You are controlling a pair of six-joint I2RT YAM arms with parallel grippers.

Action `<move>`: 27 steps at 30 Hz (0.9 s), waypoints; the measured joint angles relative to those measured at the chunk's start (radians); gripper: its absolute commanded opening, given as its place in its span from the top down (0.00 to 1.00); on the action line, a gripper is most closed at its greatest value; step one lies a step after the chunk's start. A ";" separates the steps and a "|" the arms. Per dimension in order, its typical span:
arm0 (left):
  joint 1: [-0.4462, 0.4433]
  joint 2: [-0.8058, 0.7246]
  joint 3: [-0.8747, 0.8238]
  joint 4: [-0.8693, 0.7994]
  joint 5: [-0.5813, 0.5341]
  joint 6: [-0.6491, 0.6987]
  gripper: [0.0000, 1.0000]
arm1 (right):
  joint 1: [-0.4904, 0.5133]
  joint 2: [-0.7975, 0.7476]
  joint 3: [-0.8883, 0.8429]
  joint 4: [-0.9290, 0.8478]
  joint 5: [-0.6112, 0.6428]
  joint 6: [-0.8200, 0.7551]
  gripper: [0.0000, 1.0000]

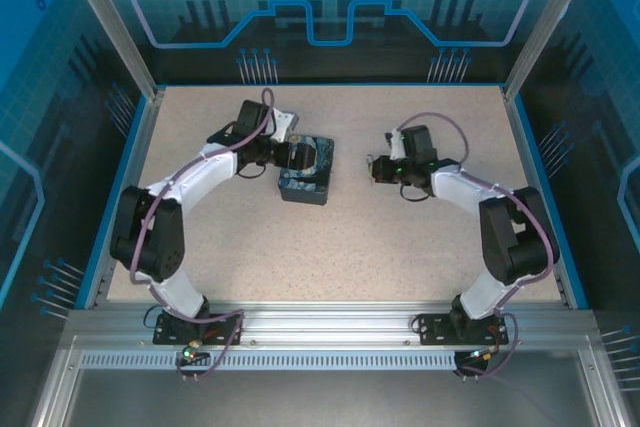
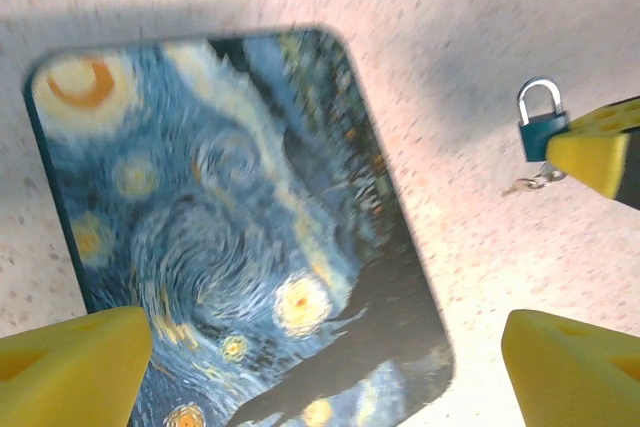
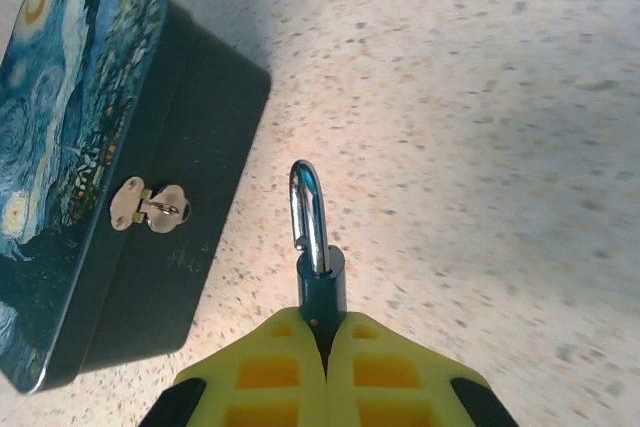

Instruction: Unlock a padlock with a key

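The right claw (image 3: pixel 322 335) is clamped shut on the body of the small blue-silver padlock (image 3: pixel 322 282). The shackle (image 3: pixel 308 212) pokes out forward past its fingertips. Gripping the body rather than the loop leaves the shackle free to spring, which I judge is the reason for this hold. In the right wrist view the shackle's notched end is out of the body, so the lock appears already opened.

A thin silvery sliver, apparently the key (image 2: pixel 530 184), sits just under the padlock body, beside the right claw's yellow finger. I cannot tell whether it is seated in the keyway or merely hanging there.

The left claw (image 2: pixel 325 347) stands wide open, holding nothing, directly above the painted lid of the starry-night tin (image 2: pixel 230 227). The padlock and key lie ahead of it and off to its right, beyond the tin's rounded edge.

Bare speckled worktop (image 3: pixel 500 97) separates that edge from the lock, so the left claw has room to approach. The tin's hasp (image 3: pixel 150 207) faces the right claw, off to its left and well apart. The tight spot is the key itself: it is tiny and close against the right claw's finger, which leaves little space for a pinch.
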 measured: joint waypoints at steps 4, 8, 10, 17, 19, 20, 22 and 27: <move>0.015 -0.125 0.011 -0.004 0.001 -0.001 0.06 | -0.107 -0.013 -0.003 -0.089 -0.085 -0.014 1.00; 0.040 -0.237 0.000 -0.007 0.003 -0.002 0.05 | -0.182 -0.003 -0.012 -0.145 -0.163 -0.025 1.00; 0.051 -0.281 -0.018 -0.011 0.003 -0.005 0.05 | -0.212 0.024 -0.012 -0.157 -0.196 -0.033 1.00; 0.058 -0.307 -0.059 -0.049 0.002 -0.009 0.05 | -0.267 0.169 0.006 -0.192 -0.251 -0.055 0.98; 0.058 -0.307 -0.068 -0.059 -0.002 -0.009 0.04 | -0.274 0.175 0.016 -0.196 -0.254 -0.055 0.91; 0.058 -0.307 -0.071 -0.061 -0.002 -0.009 0.04 | -0.275 0.176 0.023 -0.200 -0.246 -0.058 0.89; 0.060 -0.307 -0.077 -0.061 -0.011 -0.009 0.03 | -0.275 0.181 0.039 -0.206 -0.222 -0.061 0.81; 0.078 -0.321 -0.104 -0.060 -0.045 -0.027 0.01 | -0.275 0.183 0.043 -0.208 -0.175 -0.061 0.64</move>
